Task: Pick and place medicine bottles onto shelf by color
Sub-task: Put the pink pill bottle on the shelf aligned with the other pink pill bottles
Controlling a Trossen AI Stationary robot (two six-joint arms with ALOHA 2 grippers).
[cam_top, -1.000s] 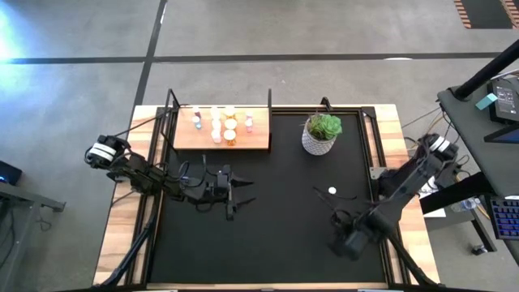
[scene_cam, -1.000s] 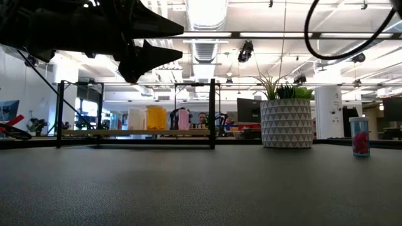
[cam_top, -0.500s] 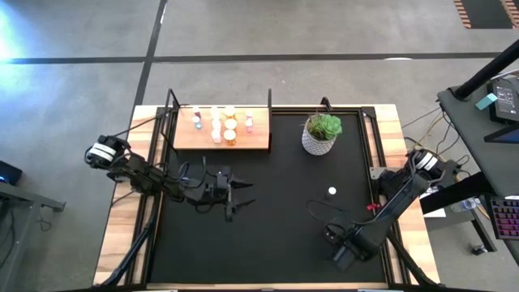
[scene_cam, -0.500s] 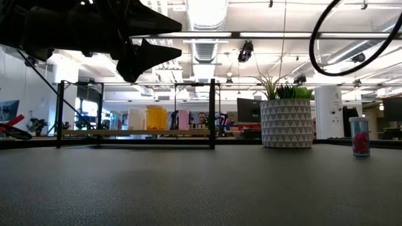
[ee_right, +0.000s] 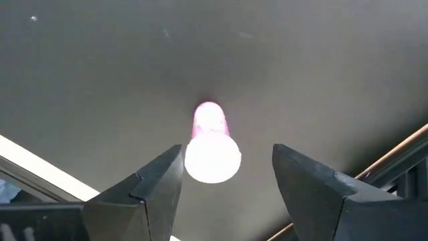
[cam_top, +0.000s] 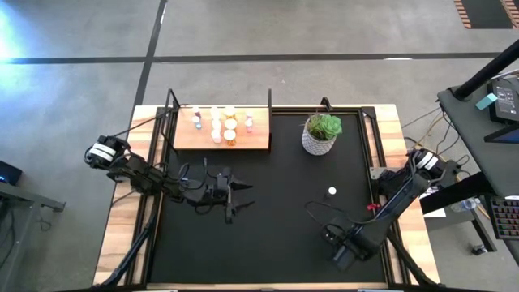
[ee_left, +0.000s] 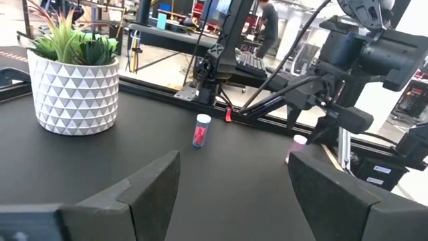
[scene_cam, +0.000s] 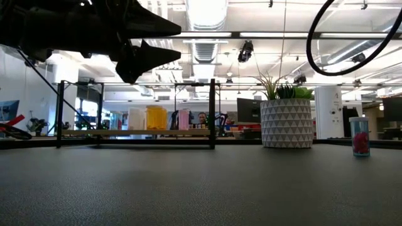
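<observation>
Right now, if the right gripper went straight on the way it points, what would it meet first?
Probably the pink bottle, standing white cap up between the open fingers of the right gripper; beneath it lies the black mat.

Grey concrete floor (cam_top: 324, 32), ceiling lights (scene_cam: 204, 9)

White patterned pot (cam_top: 319, 143) with green plant (cam_top: 324, 125), black mat (cam_top: 268, 235), wooden table (cam_top: 122, 227)

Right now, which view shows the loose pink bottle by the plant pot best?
Low view: pink bottle stands upright, side-on, unobstructed. Left wrist view shows it whole too; high view only its white cap; right wrist view misses it.
</observation>
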